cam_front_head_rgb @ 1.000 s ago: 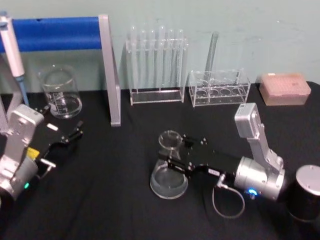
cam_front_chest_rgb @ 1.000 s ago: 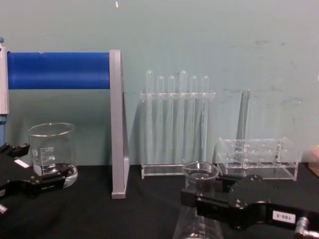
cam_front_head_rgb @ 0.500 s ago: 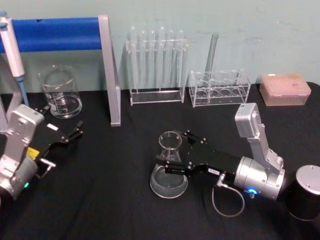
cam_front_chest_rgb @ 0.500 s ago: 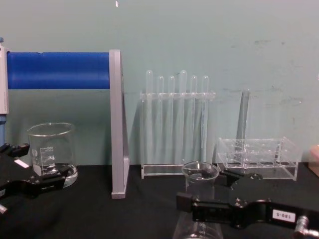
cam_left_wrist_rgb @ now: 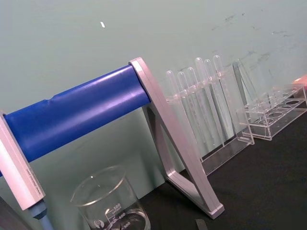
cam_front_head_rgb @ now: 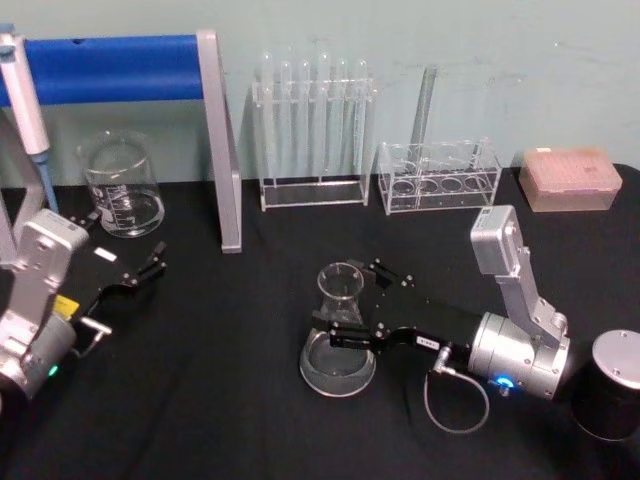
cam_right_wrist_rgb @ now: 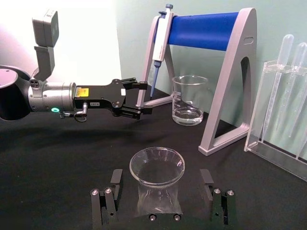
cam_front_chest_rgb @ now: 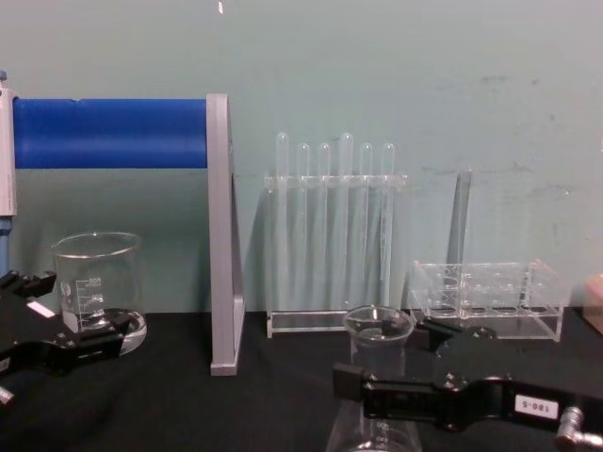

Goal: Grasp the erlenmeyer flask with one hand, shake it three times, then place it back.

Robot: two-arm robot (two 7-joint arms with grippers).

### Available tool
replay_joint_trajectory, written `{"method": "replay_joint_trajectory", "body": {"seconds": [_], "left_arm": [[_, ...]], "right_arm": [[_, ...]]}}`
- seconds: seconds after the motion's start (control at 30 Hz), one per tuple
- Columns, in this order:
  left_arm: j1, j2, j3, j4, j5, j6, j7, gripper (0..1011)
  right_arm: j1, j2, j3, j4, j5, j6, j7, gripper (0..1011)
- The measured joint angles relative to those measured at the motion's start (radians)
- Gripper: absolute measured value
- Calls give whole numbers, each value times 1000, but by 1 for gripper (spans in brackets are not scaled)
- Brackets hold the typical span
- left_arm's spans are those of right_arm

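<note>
The erlenmeyer flask is clear glass and stands upright on the black table at mid front. Its neck and flared rim sit between the fingers of my right gripper, which reaches in from the right. That gripper is open: in the right wrist view both fingers stand clear of the glass, one on each side. From the chest the flask rises just behind the black right gripper with its small white numbered label. My left gripper rests open at the left, far from the flask.
A glass beaker stands at the back left under a blue-barred pipette stand. Behind the flask are a test tube rack and a lower clear rack. A pink box and a black cylinder are on the right.
My right gripper, shut on the flask's neck a second ago, has opened its fingers. The flask stays standing on the table. The left arm has not moved.
</note>
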Motion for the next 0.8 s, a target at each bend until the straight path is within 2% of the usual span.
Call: {"method": "replay_joint_trajectory", "body": {"seconds": [0.47, 0.8], "left_arm": [[0, 0, 0, 0, 0, 0, 0, 1001], [0, 0, 0, 0, 0, 0, 0, 1001]], "right_arm": [[-4, 12, -8, -16, -2, 1, 5, 1002], [-44, 50, 0, -69, -1, 6, -8, 1002]]}}
